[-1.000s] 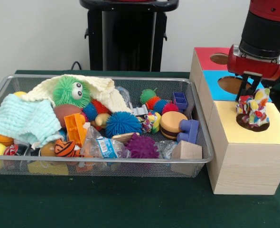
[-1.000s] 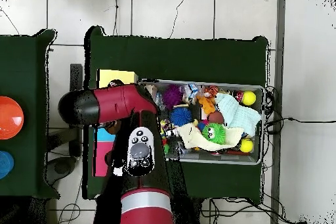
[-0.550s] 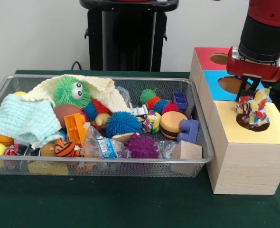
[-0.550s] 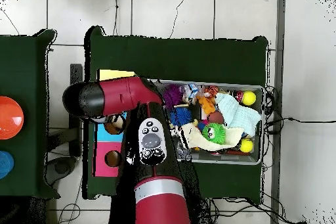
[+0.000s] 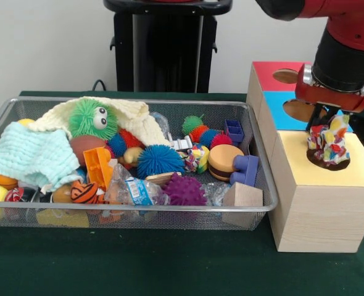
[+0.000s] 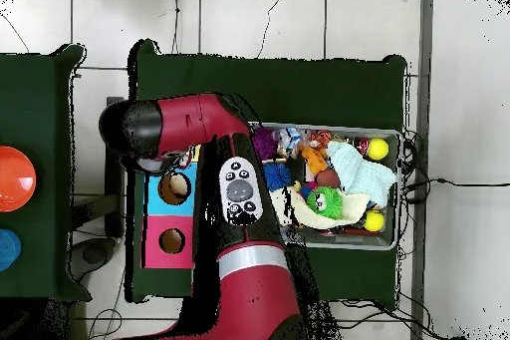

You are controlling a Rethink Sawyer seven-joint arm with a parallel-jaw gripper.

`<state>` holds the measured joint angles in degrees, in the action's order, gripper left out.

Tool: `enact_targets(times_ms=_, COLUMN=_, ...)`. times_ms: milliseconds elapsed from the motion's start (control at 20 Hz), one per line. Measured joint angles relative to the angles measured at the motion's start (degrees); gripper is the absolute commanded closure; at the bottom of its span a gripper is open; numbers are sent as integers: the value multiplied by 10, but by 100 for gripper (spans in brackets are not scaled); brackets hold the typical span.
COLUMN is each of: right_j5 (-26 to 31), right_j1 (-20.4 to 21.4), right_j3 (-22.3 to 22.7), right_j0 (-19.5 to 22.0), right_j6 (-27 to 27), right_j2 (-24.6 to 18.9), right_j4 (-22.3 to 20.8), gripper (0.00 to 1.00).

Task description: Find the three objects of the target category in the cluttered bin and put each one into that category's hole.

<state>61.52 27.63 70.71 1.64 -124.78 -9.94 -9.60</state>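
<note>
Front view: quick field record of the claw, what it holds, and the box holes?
claw: over the yellow section's hole
claw state: cannot tell
item: multicoloured crumpled toy, standing in the yellow hole, not yet dropped through
box: wooden box, top sections red, blue, yellow
red hole: nothing in it
blue hole: partly hidden by arm
bin: wire bin, cluttered

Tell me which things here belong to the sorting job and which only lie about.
Job: gripper, colourful crumpled toy, hole in the yellow box, wire bin.
Lying about: green fuzzy toy, toy burger, blue spiky ball, mint cloth.
</note>
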Motion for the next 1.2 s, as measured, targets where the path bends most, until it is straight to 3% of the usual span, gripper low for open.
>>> enact_targets(times_ms=250, right_j5=12, right_j1=-5, right_j3=-23, right_j0=0, right_j6=3, right_j2=-10, right_j4=-27, gripper=100)
enact_targets(times_ms=600, right_j5=-42, right_j1=-18, right_j3=-71, right_j0=3, right_j6=3, right_j2=-13, right_j4=-83, gripper=100)
enact_targets(times_ms=1200, right_j5=-18, right_j1=-3, right_j3=-73, right_j0=1, right_j6=4, right_j2=-14, right_j4=-90, gripper=100)
